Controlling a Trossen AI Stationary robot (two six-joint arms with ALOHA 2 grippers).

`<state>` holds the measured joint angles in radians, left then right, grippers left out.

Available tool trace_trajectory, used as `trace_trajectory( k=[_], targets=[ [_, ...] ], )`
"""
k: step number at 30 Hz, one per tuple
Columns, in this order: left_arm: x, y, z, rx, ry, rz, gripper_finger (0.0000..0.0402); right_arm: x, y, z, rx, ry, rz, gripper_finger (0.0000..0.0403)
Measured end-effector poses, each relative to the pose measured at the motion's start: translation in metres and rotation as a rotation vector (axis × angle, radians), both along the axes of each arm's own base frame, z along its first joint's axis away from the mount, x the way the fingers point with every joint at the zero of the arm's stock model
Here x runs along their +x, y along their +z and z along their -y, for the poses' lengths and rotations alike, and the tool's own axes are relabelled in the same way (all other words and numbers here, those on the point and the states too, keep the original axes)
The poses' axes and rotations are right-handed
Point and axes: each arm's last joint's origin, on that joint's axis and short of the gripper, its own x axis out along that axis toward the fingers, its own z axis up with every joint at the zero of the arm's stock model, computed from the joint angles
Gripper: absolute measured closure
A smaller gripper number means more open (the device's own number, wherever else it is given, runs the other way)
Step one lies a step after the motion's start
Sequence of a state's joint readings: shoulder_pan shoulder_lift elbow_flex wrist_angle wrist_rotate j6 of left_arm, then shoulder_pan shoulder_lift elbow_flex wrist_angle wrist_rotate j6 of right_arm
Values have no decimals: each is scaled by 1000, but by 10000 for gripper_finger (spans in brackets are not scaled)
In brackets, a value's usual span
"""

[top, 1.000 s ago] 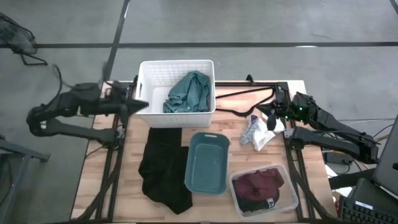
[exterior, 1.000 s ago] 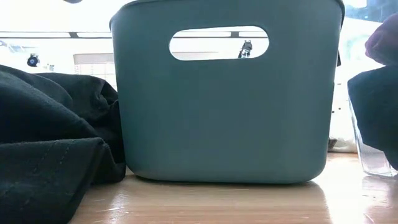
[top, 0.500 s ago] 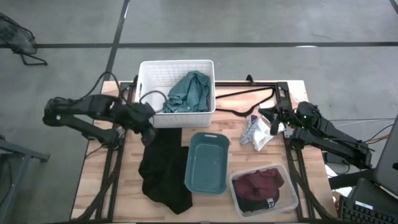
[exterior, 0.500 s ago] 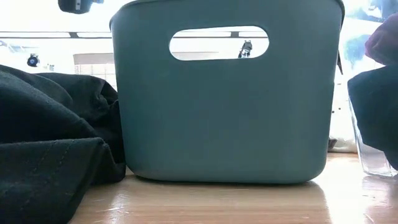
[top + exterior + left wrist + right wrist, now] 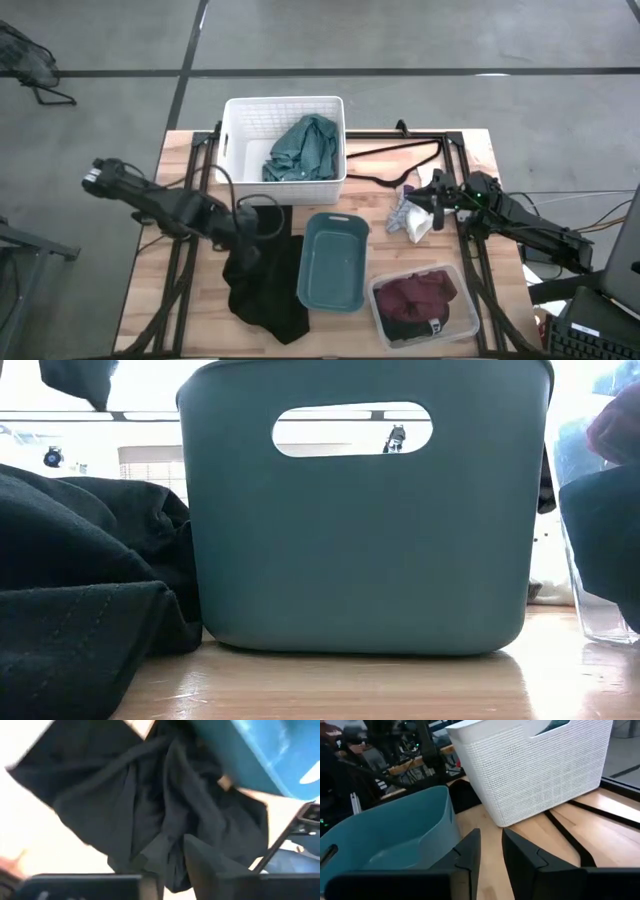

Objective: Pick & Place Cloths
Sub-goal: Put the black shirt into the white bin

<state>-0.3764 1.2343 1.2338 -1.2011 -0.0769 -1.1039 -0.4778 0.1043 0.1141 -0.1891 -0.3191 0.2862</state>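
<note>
A wooden counter (image 5: 150,300) stood on a grey concrete floor, seen whole only from above. That high view showed 3 bins: a white bin (image 5: 285,110) at the far edge holding a teal cloth (image 5: 303,148), an empty teal bin (image 5: 332,260) in the middle, and a clear bin (image 5: 425,305) at the near right holding a maroon cloth (image 5: 420,293) on top of something dark. A black cloth (image 5: 265,275) lay spread left of the teal bin, touching it. A small white cloth (image 5: 411,215) lay right of the teal bin, and a flat black hanger (image 5: 395,150) lay beside the white bin.

The left gripper (image 5: 248,240) hung over the black cloth's far edge. The left wrist view alone showed its fingers (image 5: 205,862) slightly parted above the crumpled black folds, holding nothing. The right gripper (image 5: 425,193) sat at the white cloth; the right wrist view showed its 2 fingers (image 5: 470,851) with a narrow gap between them, empty, pointing toward the white bin's mesh wall and the teal bin. That view did not show the white cloth.

The low view was filled by the teal bin's wall with its handle slot, the black cloth heaped at its left and the clear bin's corner at its right.
</note>
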Motion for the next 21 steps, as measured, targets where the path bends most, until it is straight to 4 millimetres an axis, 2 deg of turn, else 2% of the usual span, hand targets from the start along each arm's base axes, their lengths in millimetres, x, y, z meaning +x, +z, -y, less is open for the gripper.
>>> trace_trajectory(
  k=[4,8,13,17,21],
  targets=[
    [3,-25,10,13,59,-82,272,1,0,0,17,-8,14,312],
    [4,-42,14,26,119,-125,203,1,-2,0,64,-16,14,299],
    [12,-69,23,17,99,-113,125,1,-2,0,101,-22,20,285],
    [18,-96,30,-16,78,-99,92,1,-2,0,102,-22,20,274],
    [19,-123,31,4,80,-138,84,1,-2,0,102,-22,19,263]
  ],
)
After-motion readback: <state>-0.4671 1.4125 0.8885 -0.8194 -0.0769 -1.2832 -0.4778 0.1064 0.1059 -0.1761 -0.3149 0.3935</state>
